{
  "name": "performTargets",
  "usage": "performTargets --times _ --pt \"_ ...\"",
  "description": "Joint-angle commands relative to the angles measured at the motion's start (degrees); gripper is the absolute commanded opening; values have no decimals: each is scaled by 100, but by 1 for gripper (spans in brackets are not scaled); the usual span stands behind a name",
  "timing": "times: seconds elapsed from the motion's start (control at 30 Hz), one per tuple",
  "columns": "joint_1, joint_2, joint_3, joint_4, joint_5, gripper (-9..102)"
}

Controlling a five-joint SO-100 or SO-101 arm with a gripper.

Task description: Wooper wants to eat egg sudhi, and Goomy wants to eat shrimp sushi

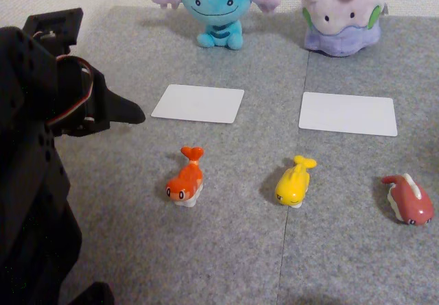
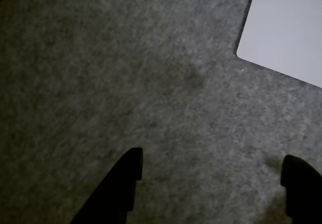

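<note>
Grey carpet mat [image 1: 226,250], seam running down right of centre in the other view. At the far edge, Wooper [image 1: 216,7], light blue, smiling, purple gills spread; to its right, apart, Goomy [image 1: 341,14], pale lilac with green cheek spots. In front of Wooper, a white card [image 1: 198,103] flat on the mat; in front of Goomy, a second white card [image 1: 348,114], also flat. Nearer the camera, a row of three figurines, well apart from one another: shrimp sushi [image 1: 186,179], orange, forked tail raised, at the left, below the first card; egg sudhi [image 1: 294,182], yellow, in the middle, on the seam; dark red figurine [image 1: 409,200] at the right. Black arm [image 1: 34,147] along the left edge, pointed tip near the first card's left end. Gripper [image 2: 214,166] in the wrist view part open, two dark fingertips [image 2: 130,166] over bare mat, nothing between them; corner of a white card [image 2: 284,30] at upper right.
</note>
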Motion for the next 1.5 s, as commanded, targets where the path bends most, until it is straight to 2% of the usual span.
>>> performTargets --times 0.0,0.17,0.33,0.53,0.6,0.73,0.87,1.23,1.47 --pt "580 -26 -624 -9 -9 32" --pt "1011 -475 -2048 826 -114 32" --pt "1644 -2109 -3630 1345 -114 32" --pt "2883 -4351 -5344 2593 -668 32" --pt "3498 -4922 -5687 2751 -1063 32" --pt "4658 -5950 -5941 2663 -1802 32" --pt "5317 -6838 -5915 2224 -2294 32" --pt "5792 -8728 -5889 1230 -2610 31" --pt "5871 -9141 -5889 782 -2549 13"
